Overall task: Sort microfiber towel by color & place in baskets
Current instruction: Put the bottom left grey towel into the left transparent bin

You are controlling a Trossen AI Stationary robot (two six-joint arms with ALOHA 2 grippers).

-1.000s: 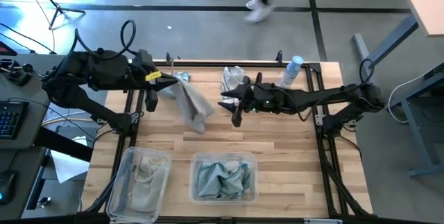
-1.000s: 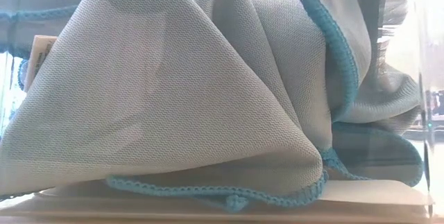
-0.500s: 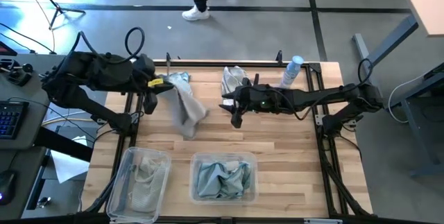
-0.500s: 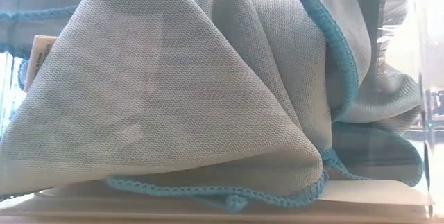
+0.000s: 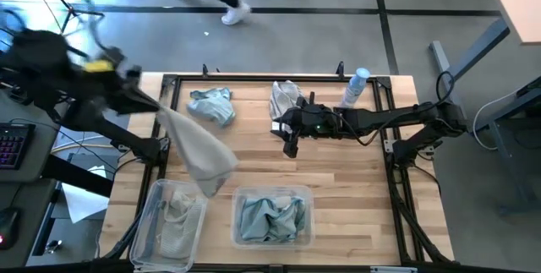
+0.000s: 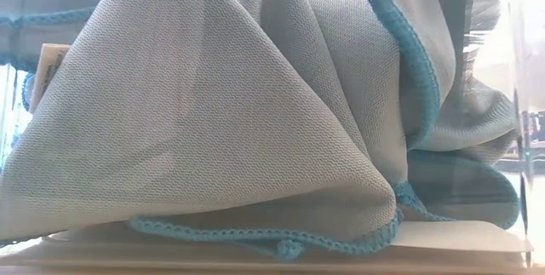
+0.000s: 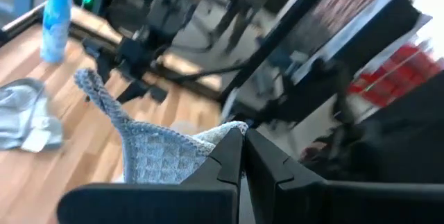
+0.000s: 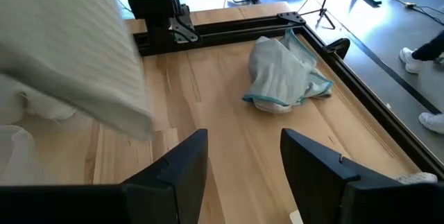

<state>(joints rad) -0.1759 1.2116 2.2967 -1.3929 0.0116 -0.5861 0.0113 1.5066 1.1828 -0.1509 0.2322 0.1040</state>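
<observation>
My left claw (image 7: pixel 239 156) is closed tight on a corner of a light grey-beige microfiber towel (image 5: pixel 196 149), which hangs in the air over the left edge of the wooden surface (image 5: pixel 338 167), just beyond the narrow clear plastic basket (image 5: pixel 172 224) that already has grey-beige cloth inside. I judge this step is the carrying of this towel to that basket, so next I must bring it above the basket and release it there, not into the wider clear basket (image 5: pixel 272 217) with teal cloths beside it. Further right, a pale teal-blue towel (image 5: pixel 212 105) and another crumpled towel (image 5: pixel 284 96) wait at the far side, and my right claw (image 5: pixel 290 145) hovers partly open and empty over the middle.
</observation>
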